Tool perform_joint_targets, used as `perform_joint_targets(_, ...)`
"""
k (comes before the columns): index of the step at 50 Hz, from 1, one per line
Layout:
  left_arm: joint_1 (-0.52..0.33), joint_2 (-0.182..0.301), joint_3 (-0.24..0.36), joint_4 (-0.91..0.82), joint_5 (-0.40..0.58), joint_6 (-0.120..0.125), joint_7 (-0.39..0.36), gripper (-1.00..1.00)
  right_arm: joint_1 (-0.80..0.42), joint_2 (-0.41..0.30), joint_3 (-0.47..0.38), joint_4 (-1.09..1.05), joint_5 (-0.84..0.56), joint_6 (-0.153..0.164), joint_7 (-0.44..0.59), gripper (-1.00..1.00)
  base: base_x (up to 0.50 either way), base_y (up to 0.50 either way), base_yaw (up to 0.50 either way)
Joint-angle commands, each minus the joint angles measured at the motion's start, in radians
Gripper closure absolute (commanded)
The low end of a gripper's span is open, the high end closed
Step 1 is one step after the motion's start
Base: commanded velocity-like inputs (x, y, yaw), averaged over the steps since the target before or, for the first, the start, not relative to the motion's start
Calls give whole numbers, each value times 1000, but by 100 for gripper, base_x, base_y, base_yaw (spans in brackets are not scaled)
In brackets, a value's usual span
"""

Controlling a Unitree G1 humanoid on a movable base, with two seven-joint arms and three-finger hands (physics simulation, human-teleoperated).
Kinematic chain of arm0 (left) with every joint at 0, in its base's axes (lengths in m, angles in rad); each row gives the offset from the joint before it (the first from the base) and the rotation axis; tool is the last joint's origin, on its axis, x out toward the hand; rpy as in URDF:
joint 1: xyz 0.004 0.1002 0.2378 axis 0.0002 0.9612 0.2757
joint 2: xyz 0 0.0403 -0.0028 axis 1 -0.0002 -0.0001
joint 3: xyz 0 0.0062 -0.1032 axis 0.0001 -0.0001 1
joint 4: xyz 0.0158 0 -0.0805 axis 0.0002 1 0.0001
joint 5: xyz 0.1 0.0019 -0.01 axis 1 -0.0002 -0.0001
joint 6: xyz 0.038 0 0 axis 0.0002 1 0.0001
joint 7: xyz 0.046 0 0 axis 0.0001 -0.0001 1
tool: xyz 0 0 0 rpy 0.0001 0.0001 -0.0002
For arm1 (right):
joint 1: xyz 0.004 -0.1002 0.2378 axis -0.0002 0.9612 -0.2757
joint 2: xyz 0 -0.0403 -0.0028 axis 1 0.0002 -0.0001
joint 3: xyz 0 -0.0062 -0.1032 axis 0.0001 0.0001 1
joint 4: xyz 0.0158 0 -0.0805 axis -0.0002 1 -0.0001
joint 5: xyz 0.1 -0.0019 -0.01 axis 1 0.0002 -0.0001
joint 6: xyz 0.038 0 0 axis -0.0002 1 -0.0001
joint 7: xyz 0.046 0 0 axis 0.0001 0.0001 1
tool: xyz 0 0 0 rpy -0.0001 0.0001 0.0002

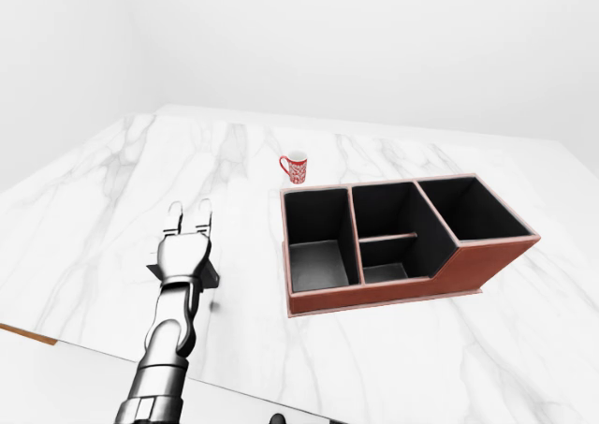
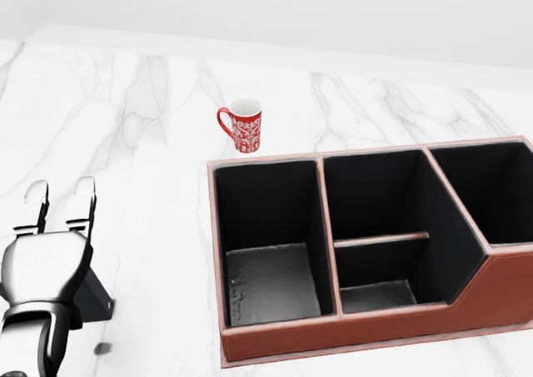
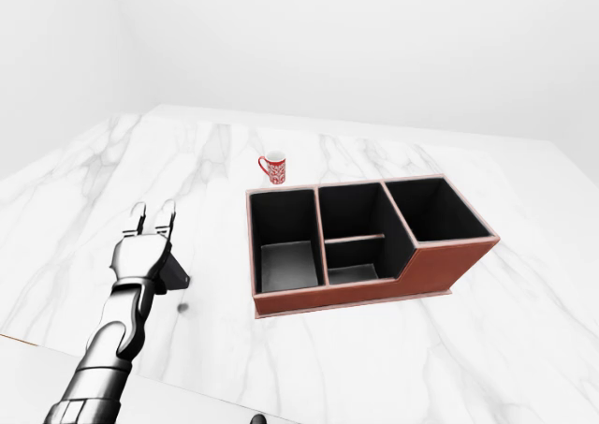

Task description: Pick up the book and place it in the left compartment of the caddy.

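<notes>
The book [image 2: 93, 298] is a dark flat slab at the left of the head view, mostly hidden under my left hand; only its right corner shows. My left hand [image 2: 60, 195] is over it with two fingers stretched straight out, open. Whether the thumb touches the book is hidden. The caddy [image 2: 333, 334] is a red-brown box with black lining, to the right of the hand and apart from it. Its left compartment [image 2: 268, 281] holds nothing. My right hand is not in view.
A red patterned mug [image 2: 241, 127] stands upright on the white marble table [image 1: 112, 190], just above the caddy's left compartment in the head view. The caddy's middle section has a low cross divider [image 2: 381, 239]. The table's near edge [image 1: 56, 342] runs below my forearm.
</notes>
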Motion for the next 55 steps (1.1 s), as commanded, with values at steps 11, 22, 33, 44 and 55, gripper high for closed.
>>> perform_joint_targets(11,-115,66,9,226,-60,0,59,-100,2,-7,0,2,4,0,-5,-100,0,0,0)
perform_joint_targets(22,-170,103,3,378,-113,0,124,-100,-4,0,0,-2,-12,0,5,-100,0,0,0)
perform_joint_targets(33,-225,122,-21,499,-151,0,158,-100,-9,-3,0,-3,-17,0,2,-100,0,0,0)
perform_joint_targets(44,-303,113,-64,666,-150,0,222,-100,-4,-5,0,-5,-7,0,-3,-100,0,0,0)
perform_joint_targets(55,-389,99,-114,870,-162,0,289,-100,-9,2,0,-5,-20,0,6,-100,0,0,0)
